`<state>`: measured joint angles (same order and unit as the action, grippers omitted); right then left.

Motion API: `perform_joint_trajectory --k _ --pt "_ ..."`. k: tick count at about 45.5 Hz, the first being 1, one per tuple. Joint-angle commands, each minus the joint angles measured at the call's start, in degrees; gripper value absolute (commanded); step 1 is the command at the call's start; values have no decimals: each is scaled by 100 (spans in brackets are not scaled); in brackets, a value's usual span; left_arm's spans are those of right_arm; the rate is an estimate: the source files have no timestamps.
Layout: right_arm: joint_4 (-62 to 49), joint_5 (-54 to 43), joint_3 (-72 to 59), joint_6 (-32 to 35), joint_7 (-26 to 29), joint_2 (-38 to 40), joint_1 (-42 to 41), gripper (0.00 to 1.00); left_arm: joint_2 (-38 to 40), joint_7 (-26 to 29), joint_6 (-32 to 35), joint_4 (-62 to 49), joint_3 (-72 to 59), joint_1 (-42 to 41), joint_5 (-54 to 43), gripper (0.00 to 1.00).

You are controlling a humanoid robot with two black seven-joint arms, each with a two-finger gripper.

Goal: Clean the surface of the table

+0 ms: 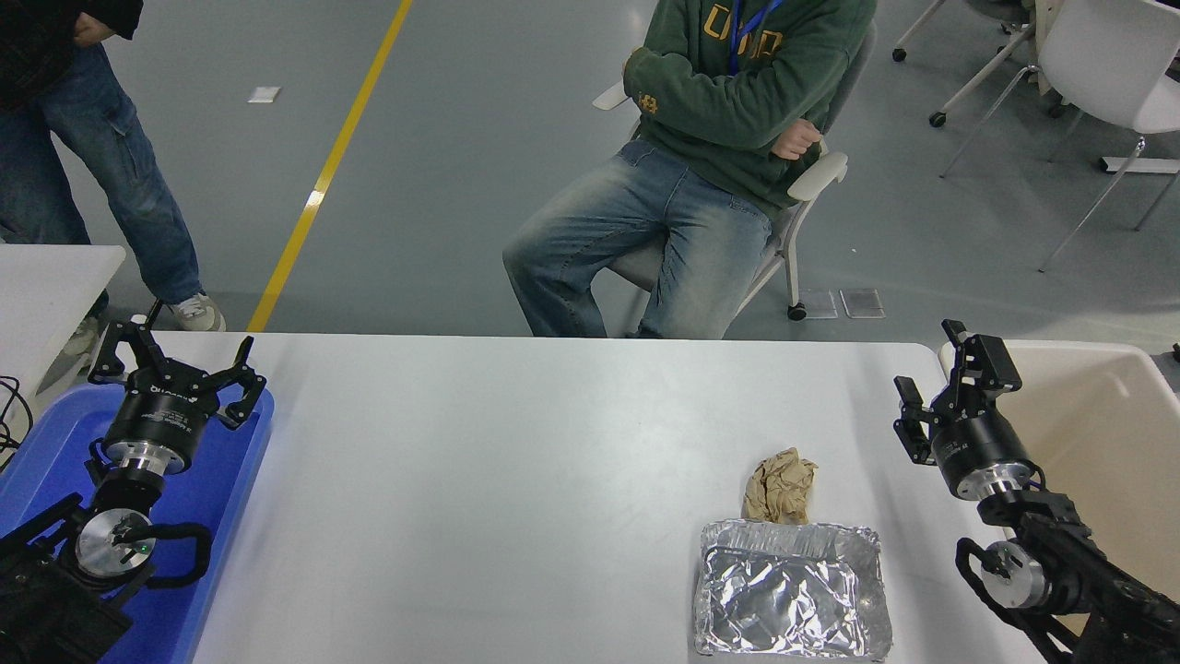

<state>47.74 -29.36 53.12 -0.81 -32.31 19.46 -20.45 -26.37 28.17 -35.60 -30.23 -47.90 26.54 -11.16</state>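
The right gripper [942,385] hovers open above the bench [516,480]; a crumpled brown paper [781,486] and foil tray [793,590] lie to its near left. The left gripper [175,361] is open over the blue tray [226,480].

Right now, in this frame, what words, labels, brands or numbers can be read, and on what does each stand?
Nothing reads cleanly.
Yellow letters on the seated person's green hoodie: partly hidden by folds and a blue lanyard, not readable.
Small print on the left pincer body: too small to read.
Small print on the right pincer body: too small to read.
Foil tray, crumpled brown paper, table: no text.
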Motion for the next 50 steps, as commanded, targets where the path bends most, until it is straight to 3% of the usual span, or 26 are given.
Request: perform_joint_trajectory --k 1,34,41,50 --pt "-1 0 -3 11 5 -4 -11 100 0 -4 0 0 0 0 0 100" --pt "226 97 -407 73 111 110 -169 100 0 4 0 0 0 0 0 100" --pt "1034 70 -872 46 303 795 -161 100 0 -4 0 0 0 0 0 100" --pt "2212 35 -1215 46 1120 1727 -117 100 0 -4 0 0 0 0 0 100"
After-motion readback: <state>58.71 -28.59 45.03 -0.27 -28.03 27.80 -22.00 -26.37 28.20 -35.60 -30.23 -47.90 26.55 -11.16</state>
